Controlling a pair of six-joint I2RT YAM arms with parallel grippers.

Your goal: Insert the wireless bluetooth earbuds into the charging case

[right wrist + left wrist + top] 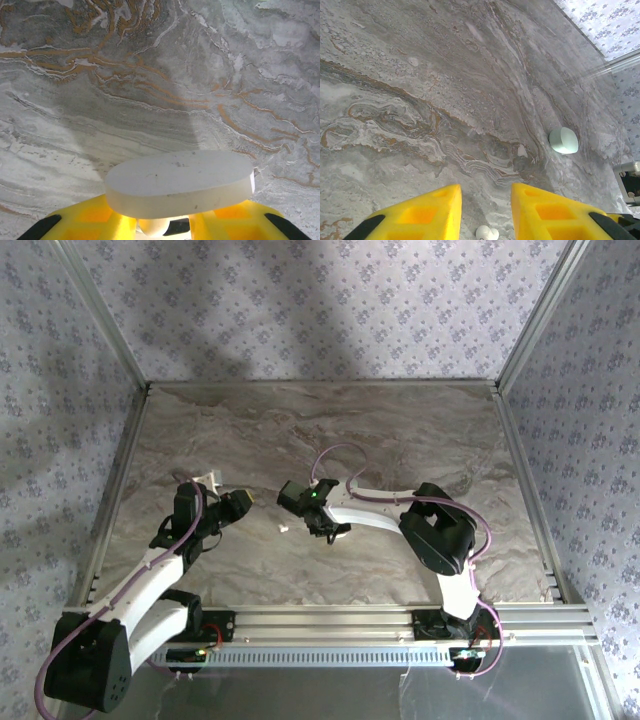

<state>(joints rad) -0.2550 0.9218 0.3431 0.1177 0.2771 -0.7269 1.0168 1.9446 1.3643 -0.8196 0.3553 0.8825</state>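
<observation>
- Desk (400, 430): a grey, marble-patterned surface with pale bands and rust-brown veins. It stretches ahead of both sets of fingers.
- Room: walls (320, 300) papered in lilac with a small floral print close the desk in on three sides. An aluminium frame rail (320, 384) marks its far edge, and corner posts (540, 315) slant upward from that rail.
- Left fingers (427, 212): yellow and partly parted, with a clear strip of desk showing between them. We see nothing in their grip.
- Earbud (486, 233): a small white piece lying on the desk in the gap between the left fingers, toward their roots, touching neither.
- Mint case (563, 140): oval and closed, it rests on the desk ahead of the left fingers and to their right, well apart from the earbud.
- Right fingers (85, 220): yellow, with the white oval case (180, 182) lying across their tips and covering the gap. They stand partly apart, but we cannot tell whether they pinch the case.
- Cream piece (152, 227): a rounded form below the white oval case, between the right fingers. We cannot tell what it is.
- Tiny white bit (283, 528): seen from above, it lies on the desk between the two sets of fingers, nearer the right ones. We cannot tell whether it is the same earbud.
</observation>
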